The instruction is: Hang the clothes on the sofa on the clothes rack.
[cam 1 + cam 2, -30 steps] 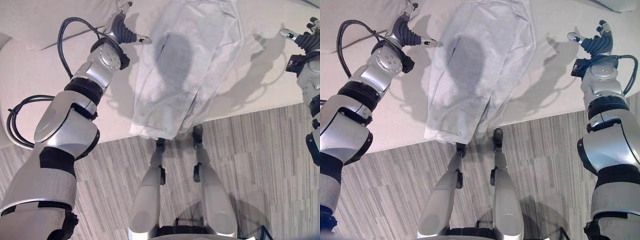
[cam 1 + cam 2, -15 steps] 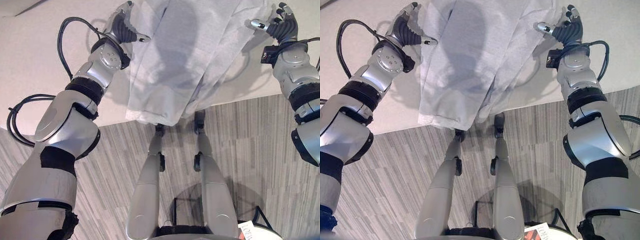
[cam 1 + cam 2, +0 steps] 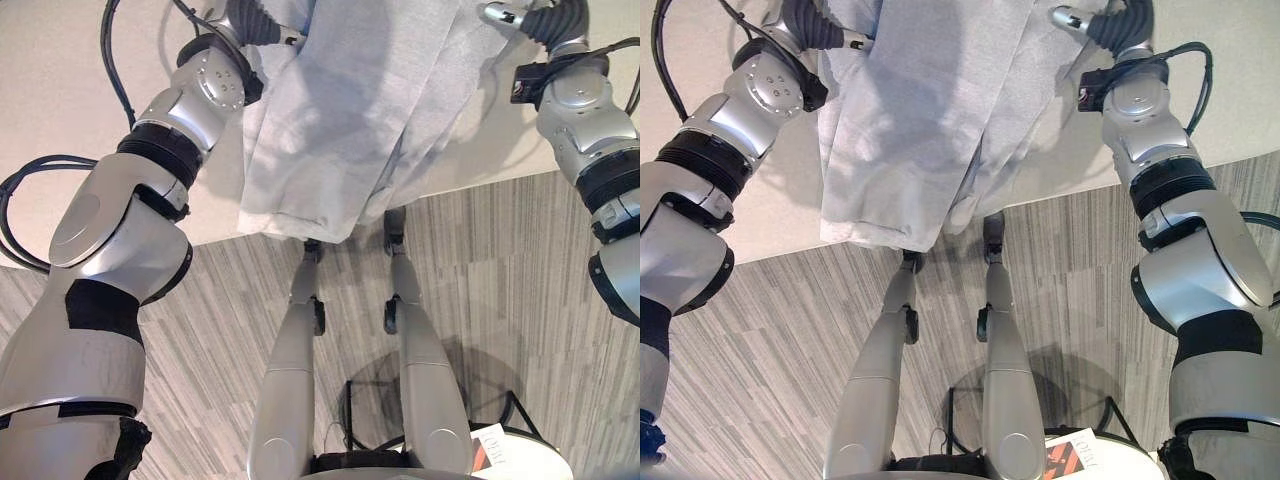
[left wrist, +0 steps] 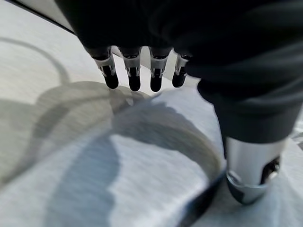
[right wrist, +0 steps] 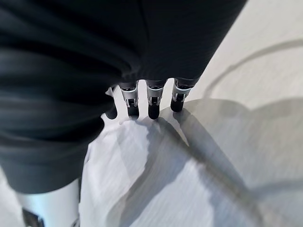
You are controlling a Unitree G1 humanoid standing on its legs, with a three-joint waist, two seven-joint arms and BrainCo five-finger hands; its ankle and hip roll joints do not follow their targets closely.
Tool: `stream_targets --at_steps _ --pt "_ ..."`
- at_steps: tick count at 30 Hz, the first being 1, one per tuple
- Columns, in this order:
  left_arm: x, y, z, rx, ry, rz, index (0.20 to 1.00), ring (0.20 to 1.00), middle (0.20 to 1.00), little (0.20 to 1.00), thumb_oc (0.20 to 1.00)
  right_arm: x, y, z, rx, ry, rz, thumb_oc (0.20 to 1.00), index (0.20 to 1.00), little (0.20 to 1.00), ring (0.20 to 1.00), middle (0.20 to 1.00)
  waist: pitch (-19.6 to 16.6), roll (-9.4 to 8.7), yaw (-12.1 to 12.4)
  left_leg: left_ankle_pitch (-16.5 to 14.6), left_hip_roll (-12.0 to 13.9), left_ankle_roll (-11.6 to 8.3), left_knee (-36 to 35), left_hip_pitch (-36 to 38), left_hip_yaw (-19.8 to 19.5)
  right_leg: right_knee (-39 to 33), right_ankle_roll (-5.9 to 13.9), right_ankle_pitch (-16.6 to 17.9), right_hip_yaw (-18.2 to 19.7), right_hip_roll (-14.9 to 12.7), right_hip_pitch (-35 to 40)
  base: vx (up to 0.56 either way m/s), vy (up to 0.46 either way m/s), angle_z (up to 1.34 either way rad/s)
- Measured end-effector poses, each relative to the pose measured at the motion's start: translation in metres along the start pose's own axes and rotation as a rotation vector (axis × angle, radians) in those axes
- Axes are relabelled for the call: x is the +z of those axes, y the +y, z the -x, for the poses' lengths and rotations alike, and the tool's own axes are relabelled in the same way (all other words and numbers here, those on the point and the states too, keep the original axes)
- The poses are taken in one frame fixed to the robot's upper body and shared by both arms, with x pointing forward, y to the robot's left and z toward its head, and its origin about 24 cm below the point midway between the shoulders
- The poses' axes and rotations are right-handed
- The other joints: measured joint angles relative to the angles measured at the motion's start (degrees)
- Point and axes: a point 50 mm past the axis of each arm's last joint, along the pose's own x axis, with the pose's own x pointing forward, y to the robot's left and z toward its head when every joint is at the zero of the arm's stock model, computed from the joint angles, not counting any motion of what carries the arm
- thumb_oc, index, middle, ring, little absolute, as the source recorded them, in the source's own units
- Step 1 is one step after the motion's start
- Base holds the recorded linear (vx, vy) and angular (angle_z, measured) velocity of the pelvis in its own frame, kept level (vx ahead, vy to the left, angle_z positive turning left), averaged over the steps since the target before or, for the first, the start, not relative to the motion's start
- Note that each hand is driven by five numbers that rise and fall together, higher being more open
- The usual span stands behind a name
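The pale grey garment point(image 3: 350, 110) lies spread on the sofa point(image 3: 60, 130), its hem draping over the front edge. The left hand point(image 4: 142, 71) and right hand point(image 5: 151, 99) hover with fingers extended at its two upper sides, gripping nothing. Each should pinch one shoulder evenly, then lift level.

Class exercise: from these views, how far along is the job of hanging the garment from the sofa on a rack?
Done: nothing yet; the pale grey garment lies flat on the sofa, its hem hanging over the front edge. In hand: the left hand and the right hand hover with straight fingers over the garment's two sides, neither gripping. Left: grasp, lift, carry and hang it.
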Motion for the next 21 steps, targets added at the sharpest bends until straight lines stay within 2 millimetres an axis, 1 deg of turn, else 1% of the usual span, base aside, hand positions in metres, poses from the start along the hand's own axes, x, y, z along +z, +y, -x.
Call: stream_targets --at_steps 2,4,6,8,10,13,15,21 --pt "0.004 -0.001 0.000 -0.003 -0.016 0.005 1.000 1.000 1.000 1.000 1.000 0.004 0.015 0.002 0.053 -0.026 0.016 1.000 1.000 1.000 1.000 1.000 0.00 0.00 0.03 0.00 0.01 0.00 0.22 0.00 0.00 0.01 -0.05 0.04 0.01 0.00 0.07 0.00 0.000 0.00" --pt "0.005 -0.002 0.000 -0.004 -0.021 0.009 1.000 1.000 1.000 1.000 1.000 0.006 0.024 0.003 0.078 -0.033 0.007 1.000 1.000 1.000 1.000 1.000 0.00 0.00 0.05 0.00 0.00 0.00 0.41 0.00 -0.02 0.23 -0.05 0.05 -0.01 -0.01 0.08 0.00 0.000 0.00" --pt "0.007 -0.003 0.000 -0.007 -0.024 0.012 1.000 1.000 1.000 1.000 1.000 0.007 0.028 0.004 0.089 -0.034 0.001 1.000 1.000 1.000 1.000 1.000 0.00 0.00 0.14 0.00 -0.02 0.00 0.69 0.00 -0.02 0.52 -0.05 0.05 -0.02 -0.03 0.09 0.00 0.000 0.00" --pt "0.006 -0.003 0.000 -0.007 -0.023 0.011 1.000 1.000 1.000 1.000 1.000 0.006 0.028 0.003 0.087 -0.032 0.002 1.000 1.000 1.000 1.000 1.000 -0.01 -0.02 0.20 0.00 -0.11 0.00 1.04 0.00 -0.04 0.99 -0.04 0.03 -0.04 -0.05 0.08 0.00 0.000 0.00" --pt "0.007 -0.007 0.000 -0.009 -0.014 0.057 1.000 1.000 1.000 1.000 1.000 0.006 0.035 0.005 0.091 -0.032 0.008 1.000 1.000 1.000 1.000 1.000 -0.07 -0.02 0.45 0.00 -0.17 0.00 1.10 -0.04 -0.06 1.00 -0.02 0.01 -0.03 -0.10 0.08 0.00 0.000 0.00" --pt "0.014 -0.016 0.000 -0.025 -0.025 0.111 1.000 1.000 1.000 1.000 1.000 0.007 0.047 0.007 0.114 -0.040 0.009 1.000 1.000 1.000 1.000 1.000 -0.07 -0.02 0.51 0.03 -0.15 0.01 1.12 -0.58 -0.21 1.00 -0.04 0.03 -0.35 -0.09 -0.35 0.00 0.002 0.03" --pt "0.017 -0.023 0.003 -0.044 -0.036 0.120 1.000 1.000 1.000 1.000 1.000 0.006 0.048 0.007 0.112 -0.041 0.015 1.000 1.000 1.000 1.000 1.000 -0.07 -0.02 0.55 0.06 -0.18 0.05 1.16 -0.63 -0.18 1.02 -0.04 0.04 -0.42 -0.09 -0.34 0.00 0.000 0.00" --pt "0.018 -0.024 0.003 -0.047 -0.042 0.122 1.000 1.000 1.000 1.000 1.000 0.003 0.046 0.010 0.095 -0.056 0.052 1.000 1.000 1.000 1.000 1.000 -0.07 -0.03 0.24 0.06 -0.23 0.04 1.15 -0.67 -0.25 1.03 -0.04 0.04 -0.56 -0.11 -0.37 0.00 0.000 0.00"
